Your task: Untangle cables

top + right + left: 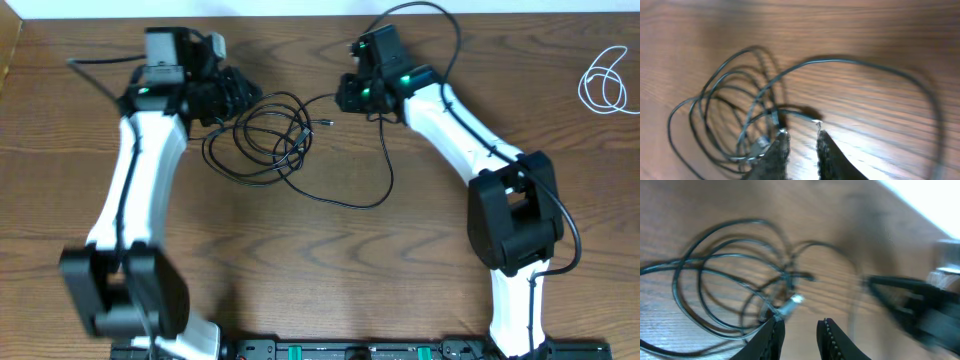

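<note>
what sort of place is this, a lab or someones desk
Most likely a robotics lab bench, not a home desk: a left arm and a right arm are mounted at one wood-grain table, with a black cable and a white cable laid out.

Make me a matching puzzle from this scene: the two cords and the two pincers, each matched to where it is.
1. black cable
2. white cable
3. left pincer
4. right pincer

A. lying alone, far right
B. at the coil's left edge
C. looped in the middle, between the pincers
D. right of the coil, by a plug end

Pairs: 1-C, 2-A, 3-B, 4-D
</note>
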Controlling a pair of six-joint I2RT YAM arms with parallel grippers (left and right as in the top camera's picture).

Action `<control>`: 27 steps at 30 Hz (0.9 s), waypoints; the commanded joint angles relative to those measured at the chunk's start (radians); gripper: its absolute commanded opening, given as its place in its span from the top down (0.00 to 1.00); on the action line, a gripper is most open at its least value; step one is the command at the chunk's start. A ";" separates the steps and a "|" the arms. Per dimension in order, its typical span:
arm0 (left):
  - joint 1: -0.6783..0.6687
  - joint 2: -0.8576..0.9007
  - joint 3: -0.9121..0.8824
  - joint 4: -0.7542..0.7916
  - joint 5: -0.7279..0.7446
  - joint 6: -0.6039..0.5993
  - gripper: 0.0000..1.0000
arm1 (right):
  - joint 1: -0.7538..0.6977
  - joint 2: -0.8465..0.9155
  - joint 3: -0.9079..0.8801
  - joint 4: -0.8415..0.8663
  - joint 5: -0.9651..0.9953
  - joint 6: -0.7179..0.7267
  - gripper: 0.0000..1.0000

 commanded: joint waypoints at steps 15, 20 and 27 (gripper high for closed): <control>-0.038 0.254 0.017 -0.063 -0.302 -0.093 0.71 | -0.018 0.014 0.002 -0.061 0.013 -0.079 0.67; -0.042 0.257 0.016 -0.090 -0.344 -0.093 0.70 | -0.018 0.014 0.002 -0.069 0.013 -0.086 0.66; -0.061 0.261 -0.033 -0.029 -0.354 -0.094 0.66 | -0.018 0.014 0.002 -0.074 0.016 -0.094 0.64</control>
